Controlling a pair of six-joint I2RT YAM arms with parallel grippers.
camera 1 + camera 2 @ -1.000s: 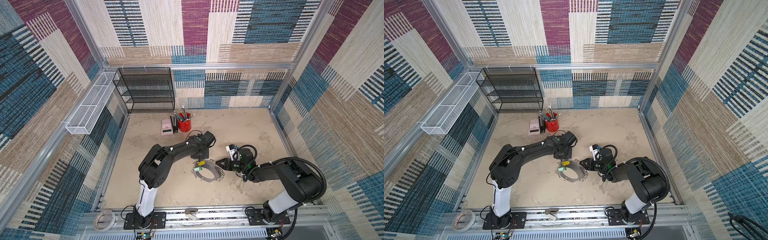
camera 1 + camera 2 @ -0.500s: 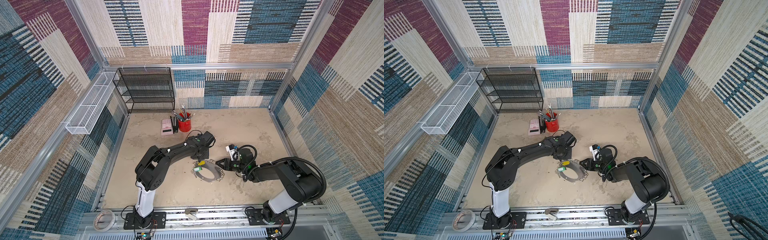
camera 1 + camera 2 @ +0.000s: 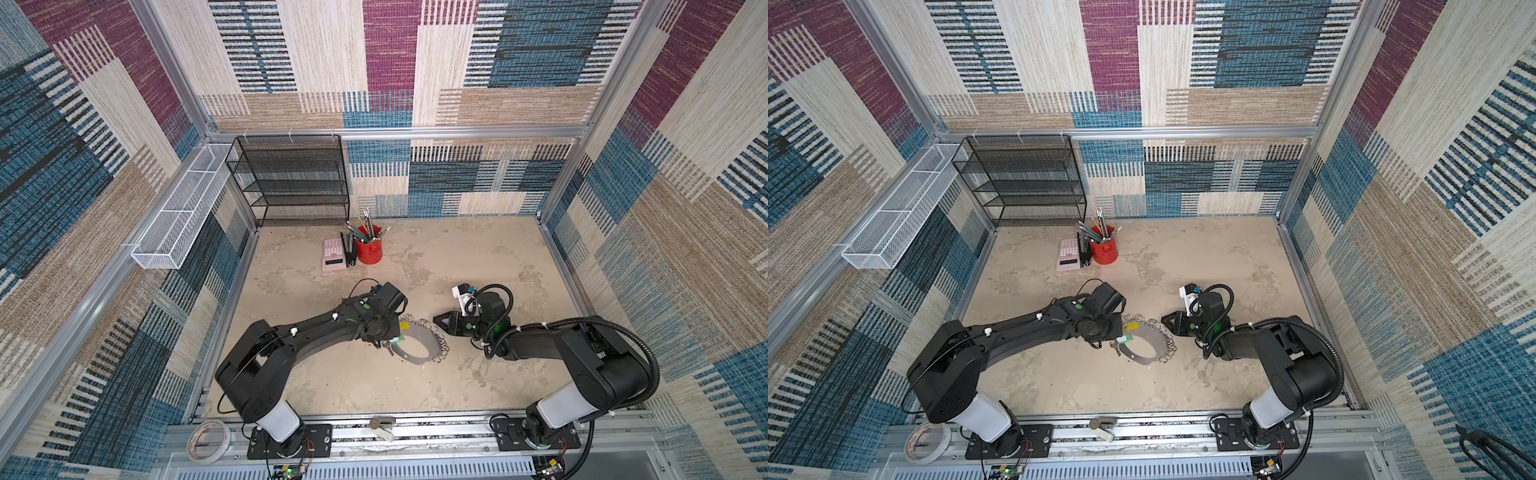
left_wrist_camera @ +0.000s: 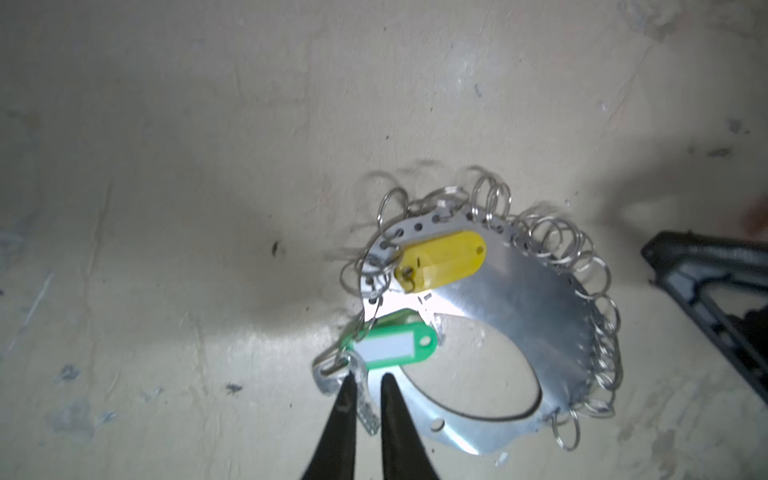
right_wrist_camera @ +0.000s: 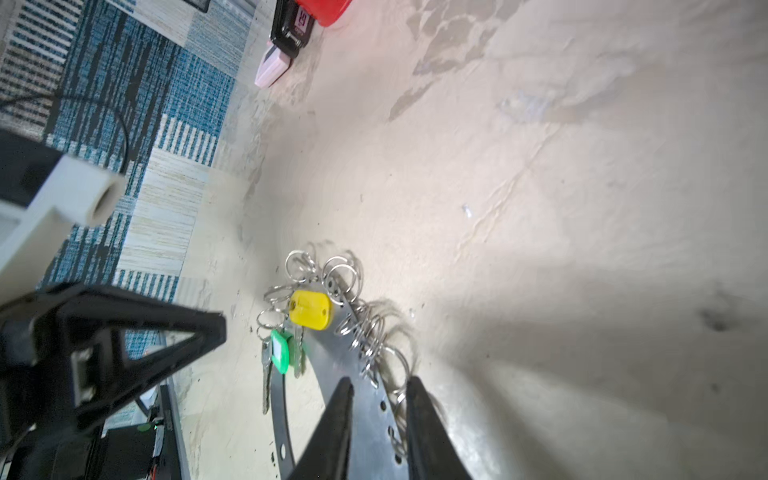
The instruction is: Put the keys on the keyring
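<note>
The keyring [image 3: 420,337] [image 3: 1148,337] is a grey curved band edged with small silver rings, lying flat mid-table. Two keys lie at its left end, one with a yellow tag [image 4: 444,259] [image 5: 311,309] and one with a green tag [image 4: 395,347] [image 5: 279,349]. My left gripper [image 4: 368,380] hangs just over the green-tagged key, almost shut. The key's blade shows through the slit, but the right wrist view shows bare table between fingertip and key. My right gripper [image 5: 380,384] [image 3: 441,322] hovers just off the keyring's ringed edge [image 5: 374,415], open a moderate gap.
A red pencil cup [image 3: 369,249], a black stapler and a pink calculator [image 3: 334,254] stand at the back. Behind them is a black mesh shelf [image 3: 291,183], and a white wire basket [image 3: 183,212] hangs on the left wall. A tape roll [image 3: 208,440] lies on the front rail.
My left arm's elbow has swung out to the left while its gripper moved left and toward the front, from behind the keys to the green-tagged key. The right arm and the keyring have stayed in place.
</note>
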